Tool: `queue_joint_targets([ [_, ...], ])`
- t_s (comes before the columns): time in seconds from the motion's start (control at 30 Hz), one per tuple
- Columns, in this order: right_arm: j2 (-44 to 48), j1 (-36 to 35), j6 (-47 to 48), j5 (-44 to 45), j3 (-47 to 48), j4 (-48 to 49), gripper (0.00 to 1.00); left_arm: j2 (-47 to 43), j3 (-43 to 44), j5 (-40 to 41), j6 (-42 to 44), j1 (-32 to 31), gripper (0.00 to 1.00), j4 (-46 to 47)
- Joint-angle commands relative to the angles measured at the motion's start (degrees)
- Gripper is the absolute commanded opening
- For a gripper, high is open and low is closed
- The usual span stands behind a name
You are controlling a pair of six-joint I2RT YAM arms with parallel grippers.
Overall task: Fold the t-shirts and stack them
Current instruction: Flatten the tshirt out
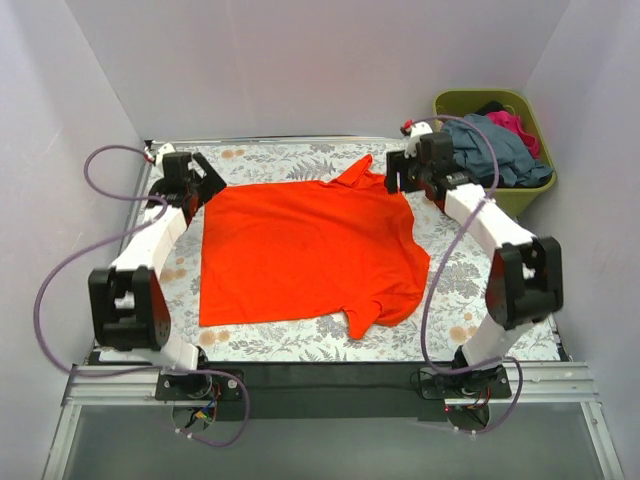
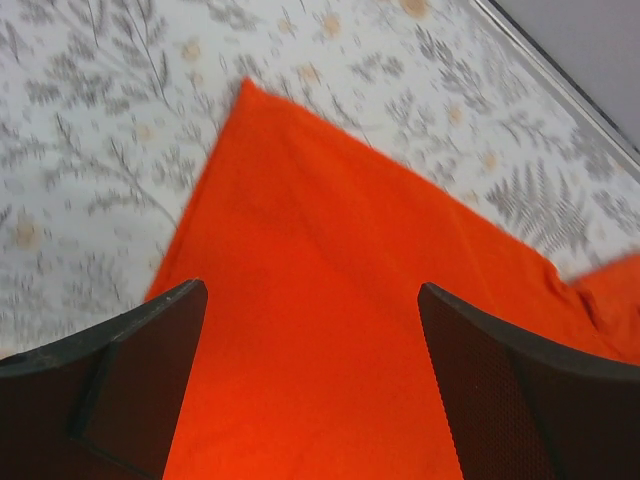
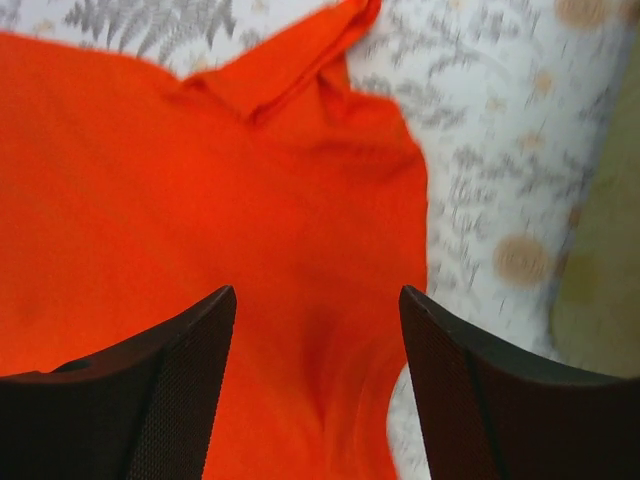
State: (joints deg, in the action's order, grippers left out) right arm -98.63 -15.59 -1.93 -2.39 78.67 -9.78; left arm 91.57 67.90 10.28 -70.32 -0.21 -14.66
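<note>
An orange-red t-shirt (image 1: 300,250) lies spread flat on the fern-patterned table (image 1: 270,160). One sleeve (image 1: 355,170) points to the far edge and another (image 1: 365,318) to the near edge. My left gripper (image 1: 205,190) hovers over the shirt's far left corner, open, with only cloth (image 2: 320,250) below the gap of the left gripper (image 2: 310,290). My right gripper (image 1: 395,180) is above the far right corner near the sleeve, open too. In the right wrist view the cloth (image 3: 150,180) lies loose under the right gripper (image 3: 316,292). More t-shirts, slate grey-blue (image 1: 500,150) and magenta (image 1: 515,125), are heaped in the basket.
An olive-green plastic basket (image 1: 462,100) stands on the table's far right corner, close behind my right gripper. White walls close in on the left, back and right. A metal rail (image 1: 320,385) carries both arm bases at the near edge.
</note>
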Motion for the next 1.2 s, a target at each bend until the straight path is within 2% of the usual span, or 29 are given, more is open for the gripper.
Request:
queue_joint_targets([
  [0.0, 8.87, 0.21, -6.40, -3.14, -10.09, -5.59, 0.64, -11.48, -8.81, -9.66, -5.34, -0.93, 0.81, -7.40],
  [0.03, 12.63, 0.21, -7.72, -3.49, -15.34, -6.21, 0.64, -13.68, -14.40, -10.19, -6.65, -1.54, 0.81, -8.01],
  [0.07, 14.50, 0.21, -8.08, -3.67, -17.48, -8.04, 0.64, -17.87, -16.81, -13.15, -7.02, -1.81, 0.81, -9.06],
  [0.17, 21.18, 0.56, -9.49, -1.21, -25.02, -12.09, 0.64, -21.77, -24.55, -15.28, -8.24, -2.25, 0.81, -11.35],
  [0.2, 24.50, 0.65, -10.01, -0.86, -27.06, -12.63, 0.61, -23.09, -25.87, -15.90, -8.51, -2.25, 0.81, -11.53],
  [0.4, 33.14, 2.58, -13.53, -1.38, -37.52, -16.49, 0.53, -19.34, -32.47, -17.75, -10.79, -2.78, 0.76, -10.57],
  [0.5, 33.50, 3.37, -14.67, -4.10, -40.95, -16.41, 0.52, -15.91, -33.01, -17.15, -11.32, -2.78, 0.71, -9.17],
  [0.6, 31.84, 4.52, -14.94, -5.07, -42.46, -15.62, 0.49, -11.78, -32.48, -15.48, -11.85, -2.78, 0.65, -7.85],
  [0.83, 26.21, 5.14, -15.12, -7.10, -44.66, -9.47, 0.36, -1.32, -25.99, -9.33, -11.94, -2.08, 0.58, -7.32],
  [0.97, 22.61, 5.14, -14.24, -6.75, -41.51, -7.62, 0.33, 5.44, -19.66, -5.64, -9.58, 0.12, 0.57, -9.16],
  [1.17, 15.14, 5.05, -13.45, -6.22, -34.39, -6.48, 0.29, 10.29, -11.58, -1.59, -5.88, 4.25, 0.58, -11.09],
])
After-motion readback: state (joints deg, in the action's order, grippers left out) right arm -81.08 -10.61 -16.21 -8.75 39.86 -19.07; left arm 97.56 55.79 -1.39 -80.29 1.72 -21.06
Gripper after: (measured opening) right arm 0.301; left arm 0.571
